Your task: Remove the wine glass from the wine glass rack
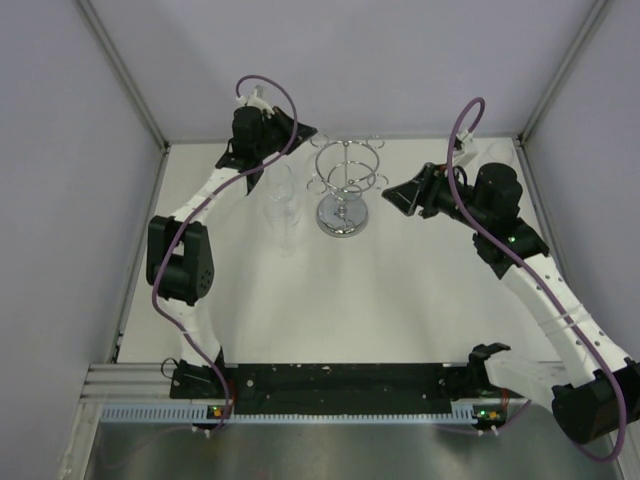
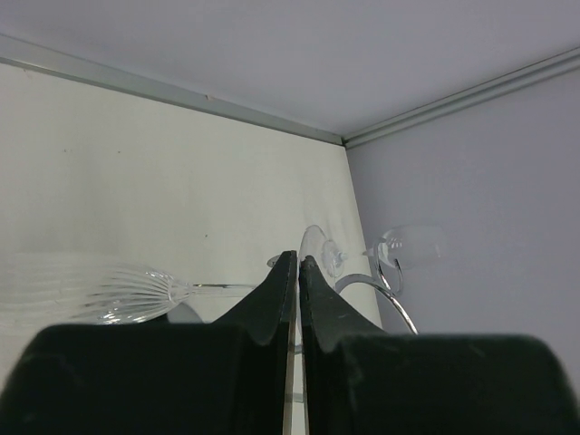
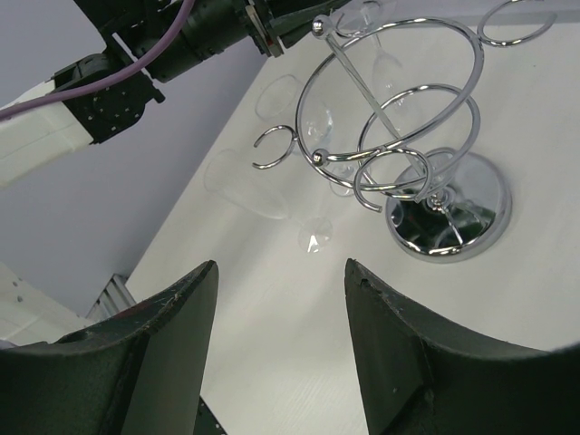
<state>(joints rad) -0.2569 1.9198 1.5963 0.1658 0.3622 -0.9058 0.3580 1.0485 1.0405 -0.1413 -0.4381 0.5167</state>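
Note:
The wine glass rack [image 1: 343, 217], a chrome wire stand with a mirrored round base, stands at the back middle of the table. It also shows in the right wrist view [image 3: 480, 195], and one of its loops shows in the left wrist view [image 2: 399, 308]. A clear ribbed wine glass [image 1: 279, 190] hangs upside down just left of the rack, with its bowl [image 2: 127, 294] toward the table. My left gripper [image 1: 308, 131] is high beside the rack's top loops. Its jaws [image 2: 297, 258] are shut with a thin clear edge between them, apparently the glass's foot. My right gripper [image 1: 392, 195] is open and empty, right of the rack [image 3: 281, 265].
A second clear glass [image 3: 237, 186] shows left of the rack, its foot [image 3: 315, 237] low near the table. Another clear glass part [image 2: 412, 245] sits by a rack loop. Grey walls close in the back and both sides. The arm bases stand along the near rail [image 1: 330, 385].

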